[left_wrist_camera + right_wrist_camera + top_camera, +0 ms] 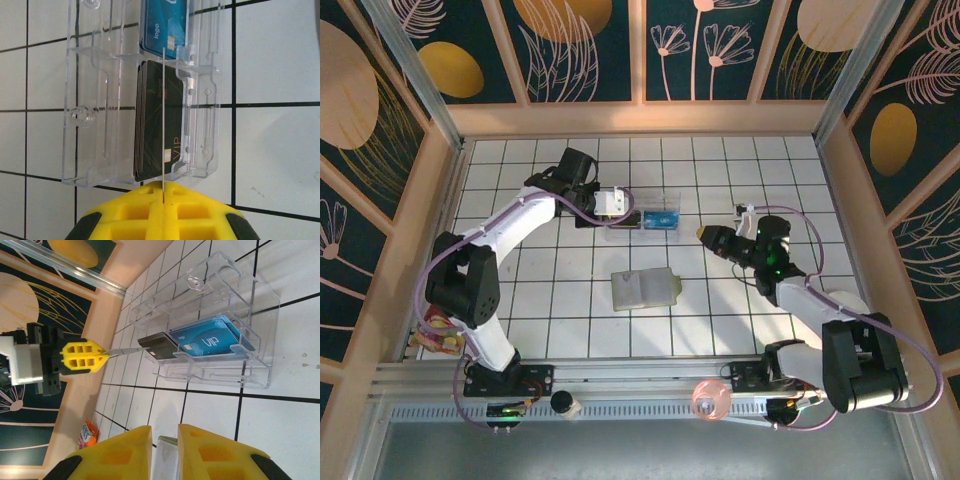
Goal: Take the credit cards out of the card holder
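I am logging, on the tiled table (pixel 570 330), a frosted plastic block lying mid-table apart from the clear plastic card holder, the left gripper (pixel 163 197) clamping a thin card (pixel 163 115) edge-on over the holder, presumably for slotting beside the dark card stack (pixel 150 125), and the right gripper (pixel 165 440) hovering with fingers nearly together, hold indeterminate.

A white tiled surface (pixel 570 330) with dark grid lines fills the centre. Wooden-framed walls (pixel 640 118) carry dark teal panels (pixel 590 40) with gold leaves; a metal rail (pixel 650 378) crosses the bottom.
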### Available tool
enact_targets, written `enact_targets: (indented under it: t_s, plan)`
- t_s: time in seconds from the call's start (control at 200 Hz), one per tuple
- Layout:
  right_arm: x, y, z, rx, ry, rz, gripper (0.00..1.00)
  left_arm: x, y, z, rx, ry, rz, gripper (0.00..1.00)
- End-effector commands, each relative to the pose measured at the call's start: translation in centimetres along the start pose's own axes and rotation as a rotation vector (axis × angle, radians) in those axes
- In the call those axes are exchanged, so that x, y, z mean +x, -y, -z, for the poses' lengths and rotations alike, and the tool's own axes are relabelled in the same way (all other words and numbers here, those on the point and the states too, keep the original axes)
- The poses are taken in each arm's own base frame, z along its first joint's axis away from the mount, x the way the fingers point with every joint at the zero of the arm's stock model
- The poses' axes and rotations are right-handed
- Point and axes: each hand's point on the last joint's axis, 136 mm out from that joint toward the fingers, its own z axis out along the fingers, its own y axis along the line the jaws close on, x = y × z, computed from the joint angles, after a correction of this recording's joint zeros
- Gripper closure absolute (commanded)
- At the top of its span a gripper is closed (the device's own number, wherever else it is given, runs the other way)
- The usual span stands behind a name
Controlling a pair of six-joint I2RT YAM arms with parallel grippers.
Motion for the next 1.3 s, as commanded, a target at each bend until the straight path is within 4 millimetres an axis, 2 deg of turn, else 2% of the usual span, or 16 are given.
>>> enact_targets:
  t_s: [0.0,0.29,0.751,1.296]
  plan:
    - [-1.4,-0.2,-0.3,0.004,0.028,0.006,0.79,-1.1,0.4,0.8,0.003,0.065,-0.065,1.00]
    - [-1.5,-0.1,-0.8,0.000,0.017,-0.011,0.79,-0.8,-0.2,-0.7,0.000,0.063,-0.076,1.00]
    - [-1.4,0.0,-1.0,-0.007,0.008,-0.018,0.79,0.1,0.1,-2.5,0.016,0.048,-0.061,1.00]
    - [-1.3,0.3,-1.3,-0.009,0.002,-0.024,0.79,0.4,-0.3,-3.7,-0.017,0.053,-0.041,1.00]
